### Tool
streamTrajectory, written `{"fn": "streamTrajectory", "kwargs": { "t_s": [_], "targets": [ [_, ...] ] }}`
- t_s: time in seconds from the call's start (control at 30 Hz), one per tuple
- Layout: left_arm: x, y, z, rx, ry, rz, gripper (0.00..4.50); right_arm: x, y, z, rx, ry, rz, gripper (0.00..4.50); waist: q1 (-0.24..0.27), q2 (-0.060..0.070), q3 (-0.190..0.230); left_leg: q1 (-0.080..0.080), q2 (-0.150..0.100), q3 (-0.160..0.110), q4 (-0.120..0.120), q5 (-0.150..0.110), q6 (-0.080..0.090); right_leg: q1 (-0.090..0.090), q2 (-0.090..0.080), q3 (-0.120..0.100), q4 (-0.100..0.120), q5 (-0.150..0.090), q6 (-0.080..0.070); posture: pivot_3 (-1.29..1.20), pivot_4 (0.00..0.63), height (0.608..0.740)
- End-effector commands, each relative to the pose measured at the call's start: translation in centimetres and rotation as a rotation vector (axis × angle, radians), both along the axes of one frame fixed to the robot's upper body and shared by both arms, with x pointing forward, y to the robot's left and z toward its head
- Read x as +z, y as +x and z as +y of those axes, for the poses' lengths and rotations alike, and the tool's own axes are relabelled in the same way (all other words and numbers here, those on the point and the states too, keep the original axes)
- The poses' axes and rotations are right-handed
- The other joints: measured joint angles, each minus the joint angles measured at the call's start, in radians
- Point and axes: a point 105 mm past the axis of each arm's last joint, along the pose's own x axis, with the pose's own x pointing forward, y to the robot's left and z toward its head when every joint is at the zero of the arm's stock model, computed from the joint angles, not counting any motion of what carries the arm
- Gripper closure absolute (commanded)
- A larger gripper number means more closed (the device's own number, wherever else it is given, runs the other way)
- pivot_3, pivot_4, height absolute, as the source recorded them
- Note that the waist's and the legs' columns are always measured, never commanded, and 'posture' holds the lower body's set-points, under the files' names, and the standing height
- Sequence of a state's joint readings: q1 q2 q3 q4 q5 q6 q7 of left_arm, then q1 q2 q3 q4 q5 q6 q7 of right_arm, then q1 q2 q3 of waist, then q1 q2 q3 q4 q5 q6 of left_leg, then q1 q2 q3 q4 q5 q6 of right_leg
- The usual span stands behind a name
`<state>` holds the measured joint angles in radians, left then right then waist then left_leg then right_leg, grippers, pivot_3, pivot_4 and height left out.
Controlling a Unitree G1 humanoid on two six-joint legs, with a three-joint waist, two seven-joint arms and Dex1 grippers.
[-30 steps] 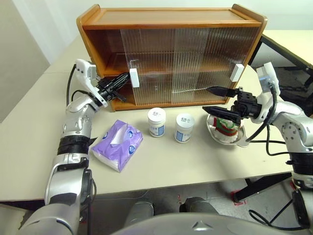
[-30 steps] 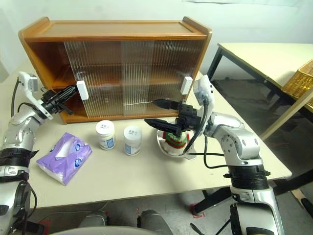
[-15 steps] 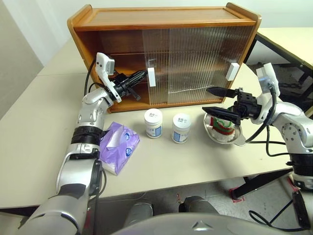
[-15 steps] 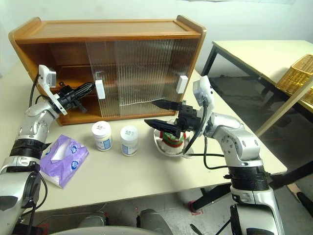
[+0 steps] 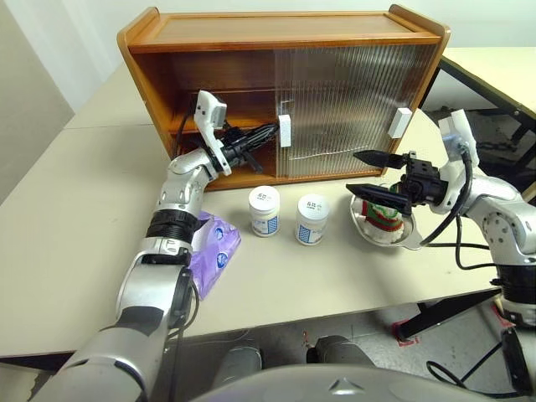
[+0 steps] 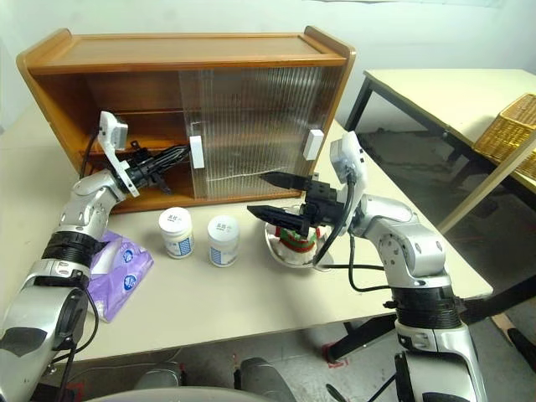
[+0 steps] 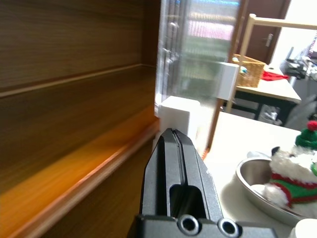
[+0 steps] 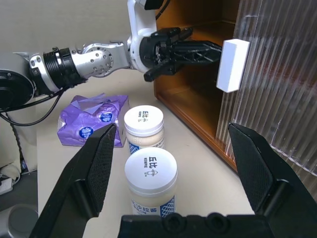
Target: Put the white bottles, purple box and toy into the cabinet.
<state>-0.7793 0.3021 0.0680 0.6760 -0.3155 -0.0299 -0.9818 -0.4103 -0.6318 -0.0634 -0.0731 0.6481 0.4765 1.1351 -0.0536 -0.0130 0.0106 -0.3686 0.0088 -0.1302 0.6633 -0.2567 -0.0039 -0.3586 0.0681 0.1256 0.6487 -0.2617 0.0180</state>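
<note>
The closed left pincer (image 5: 270,132) presses the door handle (image 5: 285,131) at centre frame to open the cabinet (image 5: 209,33). The right pincer (image 5: 366,173) gapes wide over the toy (image 5: 385,219), ready to grasp.

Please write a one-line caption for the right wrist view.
Open right gripper faces two white bottles; shut left gripper at door handle.

Wooden cabinet (image 5: 285,33) with its left half open. In front on the table: two upright white jars (image 5: 265,209) side by side, a purple tissue pack (image 5: 213,251) left, snowman toy (image 5: 383,219) in a bowl right.
</note>
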Motion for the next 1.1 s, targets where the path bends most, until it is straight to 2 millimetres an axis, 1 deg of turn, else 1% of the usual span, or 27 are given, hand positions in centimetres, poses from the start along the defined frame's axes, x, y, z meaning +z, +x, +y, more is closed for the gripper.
{"fn": "streamTrajectory", "kwargs": {
  "t_s": [0.03,0.17,0.27,0.47,0.57,0.7,0.73,0.77,0.8,0.9,0.97,1.03,1.1],
  "targets": [
    [0.1,0.1,-0.7,-0.023,0.021,-0.005,4.47,0.4,-0.2,-0.2,-0.009,0.0,-0.021,0.0,0.001,0.0,0.0,0.0,0.0,0.0,0.0,0.0,0.0,0.0,0.0,0.0,0.0,0.0,0.0,-0.14,0.0,0.74],
    [0.1,0.2,-0.7,-0.024,0.021,-0.004,4.47,0.4,-0.1,-0.2,-0.012,0.001,-0.019,0.0,0.001,0.0,0.0,-0.001,0.0,0.0,0.001,0.0,0.0,0.0,0.0,0.0,0.0,0.0,0.0,-0.14,0.0,0.74],
    [0.3,0.3,-0.2,-0.004,0.013,-0.013,4.47,0.4,0.0,-0.2,-0.01,0.001,-0.018,0.0,0.001,0.0,0.0,-0.001,0.0,0.0,0.002,0.0,0.0,0.0,0.0,0.0,0.0,0.0,0.0,-0.13,0.0,0.74],
    [1.7,0.2,2.3,0.071,-0.02,-0.062,4.47,0.5,0.2,0.1,0.002,-0.001,-0.019,0.0,-0.002,0.0,0.0,-0.001,0.0,0.0,0.002,0.0,0.0,-0.001,0.0,0.0,0.0,0.0,0.0,-0.12,0.0,0.74],
    [2.3,-0.3,2.9,0.081,-0.037,-0.07,4.47,0.5,0.3,0.1,0.007,-0.001,-0.019,0.0,-0.003,0.0,0.0,-0.001,0.0,0.001,0.002,0.0,0.0,-0.001,0.001,-0.001,0.0,0.0,0.0,-0.12,0.0,0.74],
    [2.3,-1.7,3.7,0.085,-0.009,-0.078,4.47,0.4,0.6,0.3,0.022,-0.001,-0.018,0.0,-0.004,0.0,0.0,-0.001,0.0,0.003,0.002,0.0,0.0,-0.001,0.001,-0.003,0.0,0.0,0.0,-0.08,0.0,0.74],
    [2.3,-2.1,3.9,0.083,-0.003,-0.078,4.1,0.4,0.6,0.4,0.027,-0.001,-0.017,0.0,-0.003,0.0,0.0,0.0,0.0,0.004,0.002,0.0,0.0,-0.001,0.001,-0.003,0.0,0.0,0.0,-0.08,0.0,0.74],
    [2.3,-2.5,4.0,0.08,-0.003,-0.074,3.88,0.4,0.6,0.4,0.032,-0.001,-0.016,0.0,-0.002,0.001,0.0,0.0,0.0,0.004,0.002,0.0,0.0,0.0,0.001,-0.003,0.0,0.0,0.0,-0.07,0.0,0.74],
    [2.4,-2.9,4.1,0.077,-0.003,-0.07,3.58,0.4,0.7,0.5,0.035,-0.001,-0.016,0.0,0.0,0.0,0.0,0.0,0.0,0.004,0.002,0.0,0.0,-0.001,0.001,-0.003,0.0,0.0,0.0,-0.07,0.0,0.74],
    [2.5,-3.9,4.8,0.078,0.027,-0.072,2.46,0.3,0.8,0.6,0.043,-0.001,-0.015,0.0,0.005,0.001,0.0,0.001,0.0,0.004,0.002,0.0,0.0,0.0,0.001,-0.003,0.0,0.0,-0.001,-0.06,0.0,0.74],
    [2.6,-4.7,5.5,0.083,0.042,-0.073,1.8,0.2,0.9,0.7,0.047,-0.001,-0.015,0.0,0.008,0.001,0.0,0.002,0.0,0.004,0.001,0.0,0.0,0.0,0.001,-0.002,0.0,0.001,-0.003,-0.05,0.0,0.74],
    [2.9,-5.5,6.6,0.092,0.071,-0.071,1.04,0.2,0.9,0.8,0.052,0.001,-0.014,0.0,0.012,0.001,0.0,0.002,0.0,0.003,0.001,0.0,0.0,0.0,0.001,-0.001,0.0,0.001,-0.004,-0.04,0.0,0.74],
    [3.2,-6.4,7.7,0.094,0.1,-0.059,0.38,0.2,1.0,0.8,0.056,0.001,-0.012,0.0,0.014,0.001,0.0,0.002,0.001,0.003,0.001,0.0,0.0,-0.001,0.002,-0.001,0.001,0.001,-0.007,-0.04,0.0,0.74]
  ]
}}
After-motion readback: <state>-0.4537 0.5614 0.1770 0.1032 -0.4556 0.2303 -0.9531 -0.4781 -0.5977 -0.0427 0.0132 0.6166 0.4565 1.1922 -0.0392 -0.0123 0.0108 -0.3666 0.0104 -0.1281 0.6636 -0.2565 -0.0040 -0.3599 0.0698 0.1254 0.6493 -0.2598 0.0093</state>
